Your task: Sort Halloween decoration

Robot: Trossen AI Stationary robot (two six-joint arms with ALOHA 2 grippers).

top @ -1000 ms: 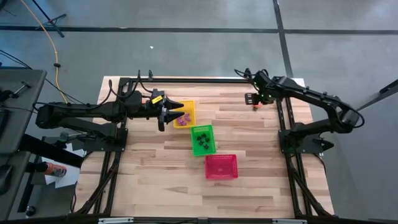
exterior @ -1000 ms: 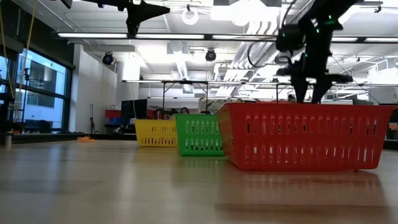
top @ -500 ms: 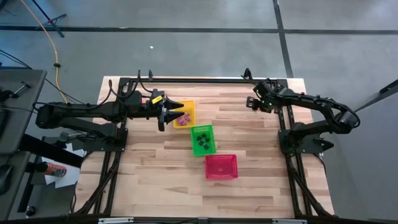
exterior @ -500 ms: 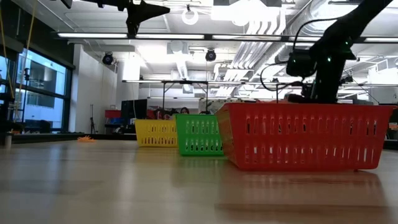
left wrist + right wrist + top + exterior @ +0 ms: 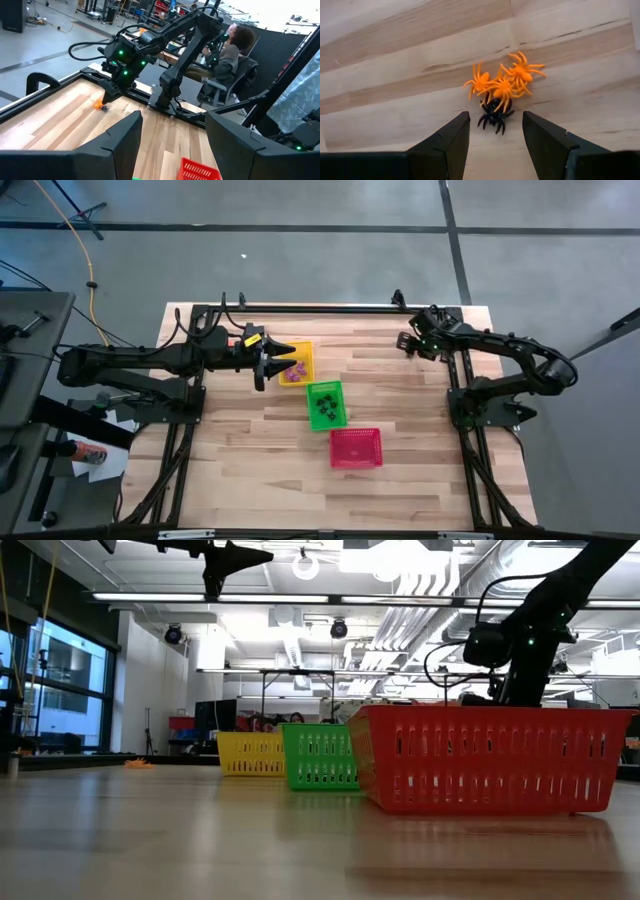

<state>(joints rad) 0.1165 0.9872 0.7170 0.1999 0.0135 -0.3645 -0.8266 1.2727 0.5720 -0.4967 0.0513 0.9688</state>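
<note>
Nearest us, our right gripper [image 5: 495, 137] hangs low with its jaws spread and empty over a clump of spiders on the far right of the table [image 5: 400, 480]; closing on it could pinch several colours together. The clump is a black spider [image 5: 493, 117] under three touching orange spiders [image 5: 502, 82]. Farther off, our left gripper [image 5: 272, 360] hovers released at the yellow basket [image 5: 307, 364].

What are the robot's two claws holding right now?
Nothing. The right gripper is open just above a little pile of orange spiders and a black spider. The left gripper is open and empty over the yellow basket.
</note>
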